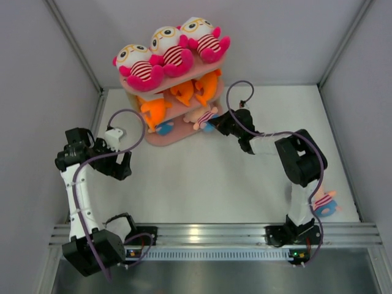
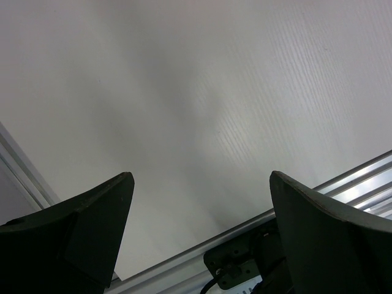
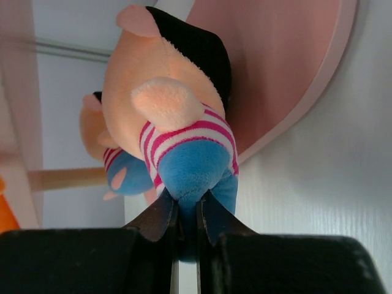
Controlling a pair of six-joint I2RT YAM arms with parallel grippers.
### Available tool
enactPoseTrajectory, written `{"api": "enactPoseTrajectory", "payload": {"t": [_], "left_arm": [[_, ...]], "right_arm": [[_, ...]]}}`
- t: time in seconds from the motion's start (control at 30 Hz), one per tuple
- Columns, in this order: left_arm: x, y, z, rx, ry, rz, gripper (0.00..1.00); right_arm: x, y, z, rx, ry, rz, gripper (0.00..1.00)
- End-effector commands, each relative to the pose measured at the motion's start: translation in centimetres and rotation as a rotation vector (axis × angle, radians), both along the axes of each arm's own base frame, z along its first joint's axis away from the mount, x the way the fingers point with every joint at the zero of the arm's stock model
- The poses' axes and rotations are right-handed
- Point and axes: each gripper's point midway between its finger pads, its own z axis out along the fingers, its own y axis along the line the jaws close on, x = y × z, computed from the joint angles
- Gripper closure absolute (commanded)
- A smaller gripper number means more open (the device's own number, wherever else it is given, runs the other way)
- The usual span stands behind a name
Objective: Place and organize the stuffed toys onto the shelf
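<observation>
The table (image 1: 202,184) is mostly bare white. The shelf (image 1: 174,137) stands at its far side, and I read the sorting as one kind per tier. Three glasses dolls (image 1: 166,49) sit in a row on the top board, the sharks (image 1: 154,110) fill the middle, and the bottom board takes the striped ones.

That would explain why my right arm reaches across to the shelf's low right end. It is bringing a striped doll (image 3: 171,104) to that bottom board, just beside a second doll (image 3: 116,168) already tucked in there. The held one is lying flat with its head towards the shelf, which I take as a way to slide it in head first. I cannot tell whether its weight is on the board yet.

A spare doll (image 1: 324,203) lies on the table by the right arm's base, so I judge the job nearly done but not finished.

The right gripper (image 1: 222,122) is pinched narrow on the striped doll's blue lower end, with the plush squeezed between the fingers. The left gripper (image 2: 202,177) is spread wide with nothing between its fingers. It hangs over bare table, well apart from the shelf, which I take as parked clear.
</observation>
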Motion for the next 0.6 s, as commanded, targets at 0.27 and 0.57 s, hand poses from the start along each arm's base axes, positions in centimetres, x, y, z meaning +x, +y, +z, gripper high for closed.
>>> {"api": "enactPoseTrajectory", "payload": {"t": [0.27,0.57], "left_arm": [[1.4,0.4,0.6,-0.012,0.018,-0.002,0.02],[1.5,0.4,0.3,-0.024,0.028,-0.007,0.02]], "right_arm": [[8.1,-1.0,2.8,0.092,-0.101,-0.213,1.00],[8.6,-1.4,-0.5,0.058,0.003,-0.232,0.52]]}}
